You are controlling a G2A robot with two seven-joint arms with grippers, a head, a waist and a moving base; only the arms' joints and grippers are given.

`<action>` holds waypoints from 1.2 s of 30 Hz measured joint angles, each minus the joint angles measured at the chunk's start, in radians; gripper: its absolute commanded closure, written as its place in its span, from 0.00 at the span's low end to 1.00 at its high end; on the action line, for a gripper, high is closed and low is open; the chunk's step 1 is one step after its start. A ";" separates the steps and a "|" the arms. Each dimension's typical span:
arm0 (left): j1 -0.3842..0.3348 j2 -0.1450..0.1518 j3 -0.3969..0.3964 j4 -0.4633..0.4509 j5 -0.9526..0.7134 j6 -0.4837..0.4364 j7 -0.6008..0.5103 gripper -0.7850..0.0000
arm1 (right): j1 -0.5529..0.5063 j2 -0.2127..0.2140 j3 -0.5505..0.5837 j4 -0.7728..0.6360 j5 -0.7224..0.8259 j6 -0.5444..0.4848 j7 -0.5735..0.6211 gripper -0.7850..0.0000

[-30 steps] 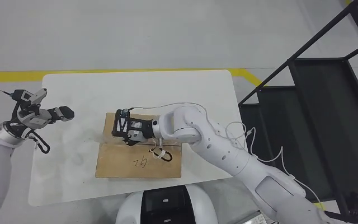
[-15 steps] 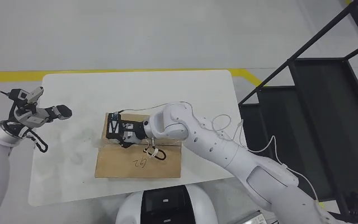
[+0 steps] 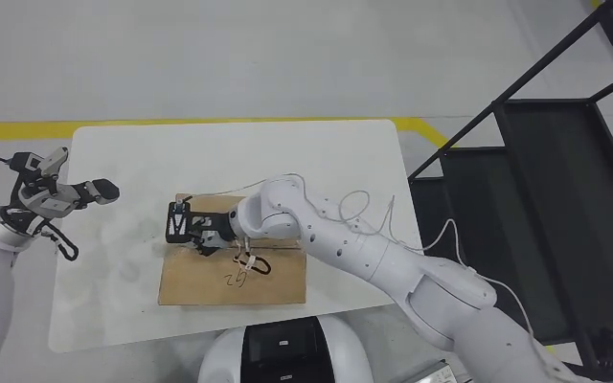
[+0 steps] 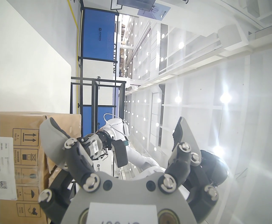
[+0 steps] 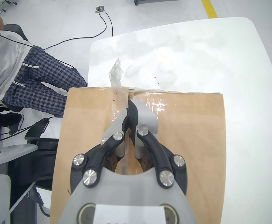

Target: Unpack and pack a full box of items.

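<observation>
A closed cardboard box (image 3: 230,278) lies flat on the white table (image 3: 239,153), near the front edge. Clear tape (image 5: 115,73) runs along its top seam and sticks up crumpled at the box's end. My right gripper (image 3: 178,220) is shut, its tips (image 5: 128,106) pressed onto the taped seam close to the box's (image 5: 191,137) left end. Off the table's left edge my left gripper (image 3: 91,191) hangs open with nothing between its fingers (image 4: 115,131), facing the box's labelled side (image 4: 25,148).
A black metal stair frame (image 3: 536,172) stands to the right of the table. A seated person's checked trousers (image 5: 31,70) and floor cables (image 5: 104,19) lie beyond the table's left side. A white cable (image 3: 374,206) loops over the right arm.
My right gripper has slid left along the box's seam, a little closer to its left end. The box has shifted slightly left. My left gripper has drifted a little left.
</observation>
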 measured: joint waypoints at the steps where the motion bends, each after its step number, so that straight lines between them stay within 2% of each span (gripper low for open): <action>1: 0.000 0.000 -0.001 0.000 0.000 0.001 0.000 0.00 | 0.001 -0.003 -0.002 0.005 -0.001 0.001 -0.001 1.00; 3: 0.000 -0.001 -0.002 0.000 -0.001 0.003 -0.001 0.00 | 0.003 -0.008 -0.005 0.015 -0.003 0.003 -0.001 1.00; 4: 0.000 -0.001 -0.002 0.000 -0.002 0.003 -0.002 0.00 | 0.003 -0.010 -0.006 0.018 -0.004 0.004 -0.001 0.53; 5: 0.001 -0.002 -0.003 0.000 -0.002 0.003 -0.003 0.00 | 0.004 -0.013 -0.007 0.022 -0.005 0.004 -0.001 0.00; 20: 0.007 -0.007 -0.021 0.000 -0.011 0.008 -0.005 0.00 | 0.009 -0.040 -0.018 -0.001 -0.083 0.041 -0.010 0.00; 29: 0.019 -0.008 -0.037 0.000 -0.014 0.009 -0.009 0.00 | 0.003 -0.047 -0.010 -0.026 -0.152 0.040 -0.062 0.00; 36: 0.023 -0.010 -0.040 -0.003 -0.013 0.009 -0.012 0.00 | -0.002 -0.048 -0.012 -0.045 -0.207 0.009 -0.058 0.00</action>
